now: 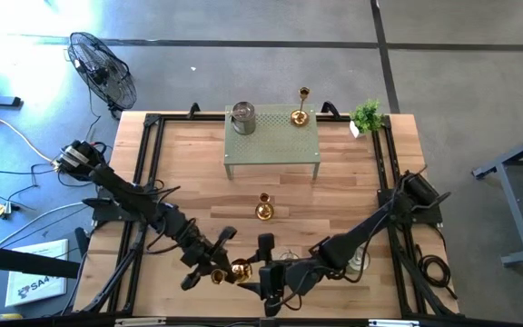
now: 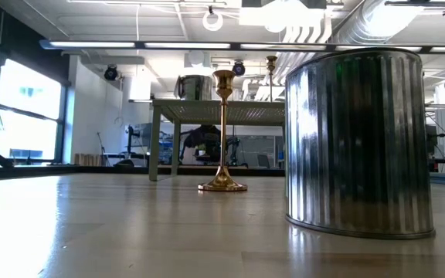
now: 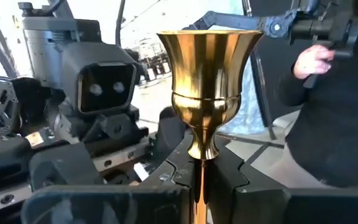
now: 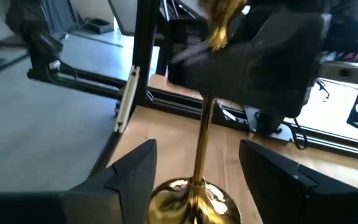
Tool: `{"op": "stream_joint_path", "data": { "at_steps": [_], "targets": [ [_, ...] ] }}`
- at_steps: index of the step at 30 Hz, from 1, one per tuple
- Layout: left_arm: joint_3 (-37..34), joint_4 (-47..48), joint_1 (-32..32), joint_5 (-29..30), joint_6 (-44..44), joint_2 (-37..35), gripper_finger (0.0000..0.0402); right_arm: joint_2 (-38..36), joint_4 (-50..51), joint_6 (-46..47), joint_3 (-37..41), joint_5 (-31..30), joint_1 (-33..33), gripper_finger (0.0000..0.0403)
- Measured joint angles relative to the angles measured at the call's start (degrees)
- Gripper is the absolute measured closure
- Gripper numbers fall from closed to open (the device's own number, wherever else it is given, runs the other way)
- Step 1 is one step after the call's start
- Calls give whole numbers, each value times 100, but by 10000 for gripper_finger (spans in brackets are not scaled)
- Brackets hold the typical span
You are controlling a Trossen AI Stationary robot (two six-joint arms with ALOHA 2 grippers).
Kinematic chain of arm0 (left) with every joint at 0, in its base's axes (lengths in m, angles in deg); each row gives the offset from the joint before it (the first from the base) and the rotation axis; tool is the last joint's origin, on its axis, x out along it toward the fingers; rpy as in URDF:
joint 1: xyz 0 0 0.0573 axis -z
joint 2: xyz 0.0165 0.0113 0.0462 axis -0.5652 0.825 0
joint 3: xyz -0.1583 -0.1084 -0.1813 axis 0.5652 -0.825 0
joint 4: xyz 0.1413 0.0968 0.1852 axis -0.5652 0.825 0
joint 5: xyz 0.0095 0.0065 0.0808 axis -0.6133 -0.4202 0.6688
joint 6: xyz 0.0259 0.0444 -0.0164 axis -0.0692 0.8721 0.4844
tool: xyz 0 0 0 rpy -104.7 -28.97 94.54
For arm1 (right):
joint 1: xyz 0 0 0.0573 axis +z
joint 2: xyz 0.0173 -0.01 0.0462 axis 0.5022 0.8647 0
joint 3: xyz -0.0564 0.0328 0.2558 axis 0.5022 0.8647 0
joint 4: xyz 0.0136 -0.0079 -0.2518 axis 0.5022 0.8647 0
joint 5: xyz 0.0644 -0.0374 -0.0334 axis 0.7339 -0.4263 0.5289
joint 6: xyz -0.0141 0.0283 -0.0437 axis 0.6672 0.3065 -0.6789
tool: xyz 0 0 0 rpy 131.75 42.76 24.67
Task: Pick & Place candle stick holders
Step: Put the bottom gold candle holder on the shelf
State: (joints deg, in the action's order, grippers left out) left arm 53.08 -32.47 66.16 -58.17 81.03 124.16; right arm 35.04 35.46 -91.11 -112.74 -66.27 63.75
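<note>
Pale wooden planks make up the table top (image 1: 352, 195), framed by black rails, with a green perforated metal stand (image 1: 272, 145) at its far side. On that stand sit a squat silver-grey ribbed metal holder (image 1: 243, 117) and a tall gold brass candle stick holder (image 1: 300, 107); a second gold one (image 1: 263, 208) stands alone mid-table.

At the near edge, the left gripper (image 3: 199, 180) has its dark fingers closed on the thin stem of a third gold brass holder with a flared cup (image 3: 205, 93), gripping just below the cup. The right gripper (image 4: 194, 180) sits opposite, fingers spread wide on either side of the same stem above the round base, touching nothing (a handover looks likely, though that is a guess).

This polished metal should be rigid and fairly light, but slick, and top-heavy in feel when held high. The stem is the natural place to pinch; a grip close to the base would probably steady it better for setting down upright.
</note>
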Motion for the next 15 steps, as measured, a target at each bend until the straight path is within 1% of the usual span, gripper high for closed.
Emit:
{"op": "stream_joint_path", "data": {
  "at_steps": [5,11,15],
  "targets": [
    [0,-3,-37,-66,-24,0,395,59,1,24,0,108,-86,179],
    [0,-3,-37,-69,3,0,385,61,-130,25,0,147,-103,179],
    [0,-5,-37,-66,96,0,394,61,-121,24,0,170,-135,179]
  ]
}}
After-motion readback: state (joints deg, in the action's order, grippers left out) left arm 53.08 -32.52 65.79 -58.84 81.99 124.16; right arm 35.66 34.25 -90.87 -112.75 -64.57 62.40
